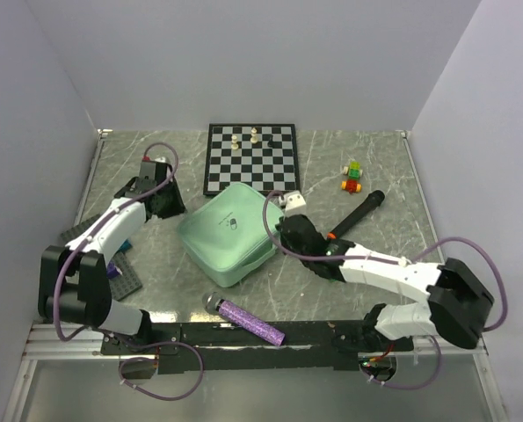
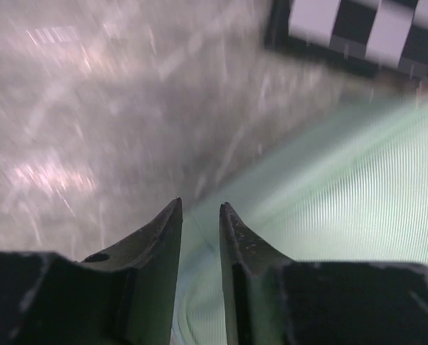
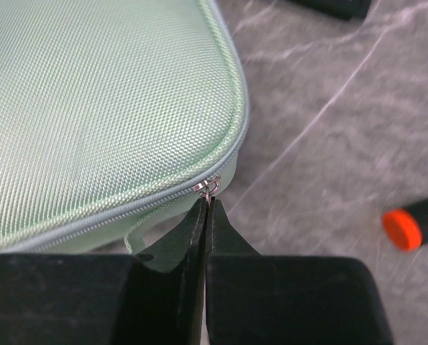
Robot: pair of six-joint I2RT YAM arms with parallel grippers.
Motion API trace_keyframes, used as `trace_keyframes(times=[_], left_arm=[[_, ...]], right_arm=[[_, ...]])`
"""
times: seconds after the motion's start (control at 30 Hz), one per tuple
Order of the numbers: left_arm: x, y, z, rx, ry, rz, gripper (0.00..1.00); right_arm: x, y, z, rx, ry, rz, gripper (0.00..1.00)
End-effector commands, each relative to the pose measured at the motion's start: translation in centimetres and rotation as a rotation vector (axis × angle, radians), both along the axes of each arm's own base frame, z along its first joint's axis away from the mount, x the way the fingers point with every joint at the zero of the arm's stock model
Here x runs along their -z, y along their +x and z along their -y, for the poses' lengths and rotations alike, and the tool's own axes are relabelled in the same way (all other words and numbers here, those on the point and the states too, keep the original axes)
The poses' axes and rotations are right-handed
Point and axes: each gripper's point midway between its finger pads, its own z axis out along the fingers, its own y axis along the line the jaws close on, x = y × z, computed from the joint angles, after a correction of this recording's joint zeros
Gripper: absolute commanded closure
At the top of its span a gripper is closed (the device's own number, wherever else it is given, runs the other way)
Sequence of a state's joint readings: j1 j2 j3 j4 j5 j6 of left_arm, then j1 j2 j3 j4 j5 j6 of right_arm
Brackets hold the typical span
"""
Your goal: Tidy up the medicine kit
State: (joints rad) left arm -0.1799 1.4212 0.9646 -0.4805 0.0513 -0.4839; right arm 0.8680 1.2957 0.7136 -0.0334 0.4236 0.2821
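Note:
The mint-green medicine kit (image 1: 228, 232) lies closed in the middle of the table, its dark pill logo facing up. My right gripper (image 1: 283, 230) is at the kit's right corner. In the right wrist view the right gripper (image 3: 208, 203) is shut on the zip pull, whose small metal ring (image 3: 211, 187) shows just past the tips, at the corner of the kit (image 3: 106, 100). My left gripper (image 1: 164, 202) hovers at the kit's left corner. In the blurred left wrist view the left gripper (image 2: 199, 208) is open by a narrow gap and empty, over the edge of the kit (image 2: 357, 208).
A chessboard (image 1: 250, 156) with a few pieces lies behind the kit. A black tube (image 1: 356, 214) with an orange end (image 3: 403, 228) and coloured bricks (image 1: 353, 178) lie at right. A purple glitter tube (image 1: 252, 323) lies at the front. A dark studded plate (image 1: 125, 274) lies at left.

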Motion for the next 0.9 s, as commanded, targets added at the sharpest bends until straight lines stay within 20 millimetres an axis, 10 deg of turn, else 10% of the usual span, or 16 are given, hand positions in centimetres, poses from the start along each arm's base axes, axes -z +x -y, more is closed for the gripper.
trace_keyframes(times=[0.0, 0.23, 0.43, 0.6, 0.87], left_arm=[[-3.5, 6.0, -1.2, -0.123, 0.037, 0.205, 0.68], [-4.2, 8.7, 4.6, 0.038, 0.019, 0.266, 0.70], [-10.3, 9.0, 5.1, -0.013, -0.072, 0.403, 0.66], [-13.7, 2.0, 6.2, -0.035, -0.189, 0.429, 0.47], [-9.2, -12.8, 13.5, 0.070, -0.398, 0.213, 0.39]], right_arm=[[-0.2, -2.8, 1.7, 0.073, 0.000, 0.009, 1.00], [3.0, -7.0, 1.0, 0.045, -0.011, -0.071, 1.00], [3.4, -9.5, -1.5, -0.041, -0.048, -0.083, 1.00], [3.7, -10.0, -1.6, -0.049, -0.059, -0.075, 1.00], [3.3, -9.9, -1.3, -0.059, -0.050, -0.057, 1.00]])
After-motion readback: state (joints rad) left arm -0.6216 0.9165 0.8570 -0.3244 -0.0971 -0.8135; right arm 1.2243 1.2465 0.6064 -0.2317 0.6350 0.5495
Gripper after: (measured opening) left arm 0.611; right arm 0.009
